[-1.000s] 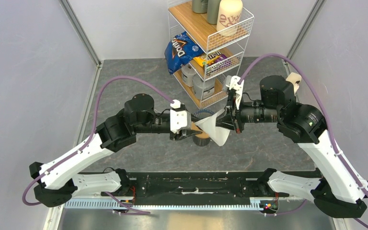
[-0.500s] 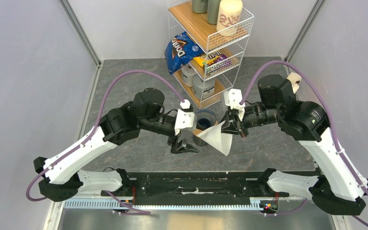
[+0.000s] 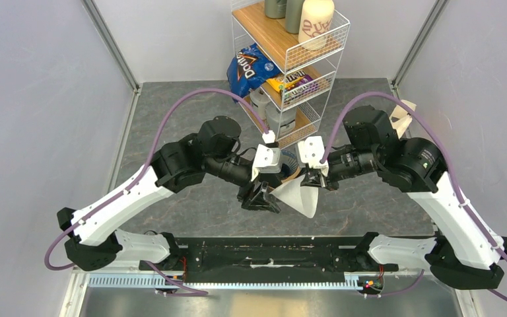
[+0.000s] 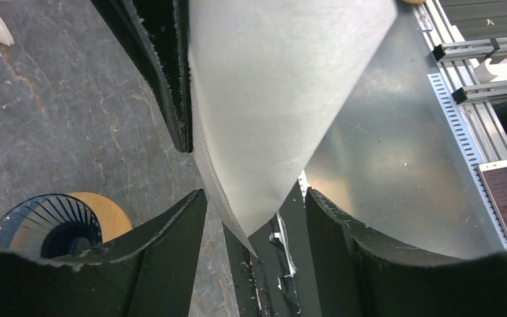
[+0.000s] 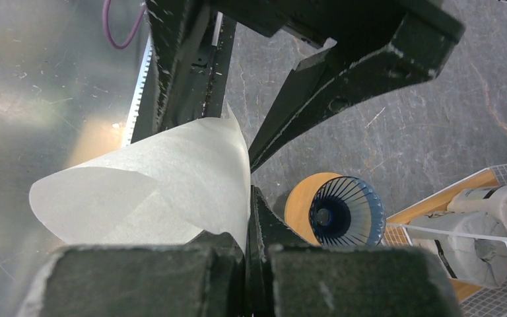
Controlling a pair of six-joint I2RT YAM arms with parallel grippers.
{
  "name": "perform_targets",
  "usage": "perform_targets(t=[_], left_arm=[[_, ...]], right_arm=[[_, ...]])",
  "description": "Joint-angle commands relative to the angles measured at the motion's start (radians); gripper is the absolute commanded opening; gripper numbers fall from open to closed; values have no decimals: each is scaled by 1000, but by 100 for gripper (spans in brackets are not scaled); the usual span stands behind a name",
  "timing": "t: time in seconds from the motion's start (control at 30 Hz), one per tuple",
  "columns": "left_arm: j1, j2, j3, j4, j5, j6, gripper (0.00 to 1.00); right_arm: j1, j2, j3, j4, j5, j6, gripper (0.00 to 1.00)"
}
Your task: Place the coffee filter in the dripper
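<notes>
Robotics lab test cell, viewed from above.

A white-and-black left arm and right arm are bolted to a black mounting rail at 6 o'clock of a grey stone-patterned table. The table is closed in by plain pale panel walls set in aluminium posts. Purple cables are looped over the arms. At 12 o'clock, a white wire rack is stocked with props: a blue chip bag, a cream canister, and plastic jugs.

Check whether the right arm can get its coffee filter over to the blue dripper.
Probably yes. The dripper sits open and empty just beyond the right gripper pinching the coffee filter. Only the left gripper, open around the filter's tip, might snag it.
</notes>
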Motion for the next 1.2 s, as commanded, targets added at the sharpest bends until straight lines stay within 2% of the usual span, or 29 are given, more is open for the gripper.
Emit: perform_targets(t=[0.0,0.13,0.27,0.37,0.4,0.5,0.53,0.57,0.63,0.8,0.9,1.03,1.17], left_arm=[[-2,15,34,-1,35,-49,59],[-1,11,25,21,12,-75,43],[-1,1,6,45,11,-89,34],[-2,-8,-4,44,22,-75,31],[-2,-11,-7,40,26,-68,35],[-1,-33,-17,8,11,-41,69],[5,-45,-26,-4,-2,-42,79],[24,-59,-34,-15,-11,-45,84],[104,-86,-61,-29,-3,-75,88],[462,-135,-125,-41,85,-147,89],[611,-151,-161,-15,130,-228,89],[706,-192,-240,84,152,-391,91],[716,-240,-294,149,123,-462,92]], right_arm=[[22,-7,41,4,31,-35,0],[27,-9,42,5,33,-35,0],[29,-13,37,4,34,-20,0],[29,-18,30,3,42,-9,0],[29,-18,29,3,46,-3,0],[29,-17,38,11,82,49,0],[29,-15,44,8,104,76,0],[29,-12,51,2,129,97,0],[26,-6,70,-19,183,162,0],[-16,53,102,-164,233,313,0],[-45,124,132,-251,262,357,0],[-85,273,244,-369,308,365,0],[-117,436,404,-487,302,343,0]])
